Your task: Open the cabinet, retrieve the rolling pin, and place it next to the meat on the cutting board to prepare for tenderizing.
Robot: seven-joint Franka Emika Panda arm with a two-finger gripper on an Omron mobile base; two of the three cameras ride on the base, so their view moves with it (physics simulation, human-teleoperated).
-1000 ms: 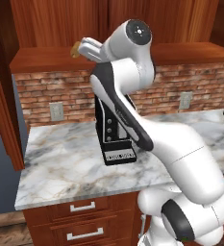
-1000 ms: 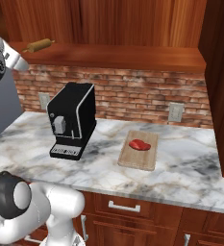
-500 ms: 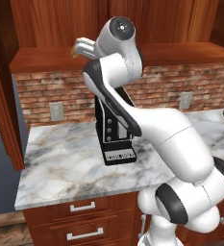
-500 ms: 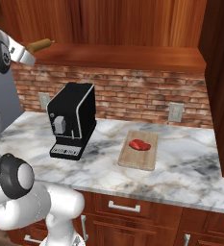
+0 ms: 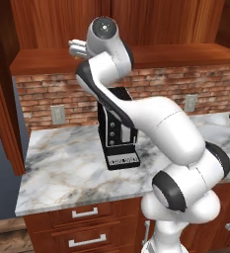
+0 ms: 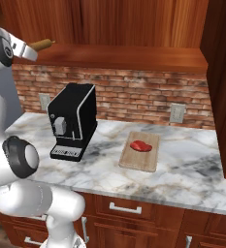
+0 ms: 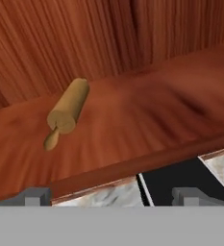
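Observation:
The cabinet (image 6: 109,22) stands open, its reddish shelf floor bare but for the rolling pin (image 6: 42,44), a tan wooden roller lying at the shelf's left end. In the hand view the rolling pin (image 7: 68,110) lies ahead and to the left, one handle toward me. My gripper (image 7: 112,196) is open and empty, short of the pin at the shelf's front lip. The gripper (image 6: 25,49) sits just right of the pin; from the left its hand (image 5: 77,47) points left at shelf height. The red meat (image 6: 140,145) rests on the cutting board (image 6: 148,160), on the counter to the right.
A black coffee machine (image 6: 73,121) stands on the marble counter (image 6: 192,169) under the shelf, left of the board. An open cabinet door (image 6: 221,87) hangs at the right, another door (image 5: 3,99) at the left. Brick backsplash with outlets runs behind.
The arm has swung the hand leftward along the shelf's front, closer to the rolling pin. Jaws stayed open. Nothing on the counter moved.

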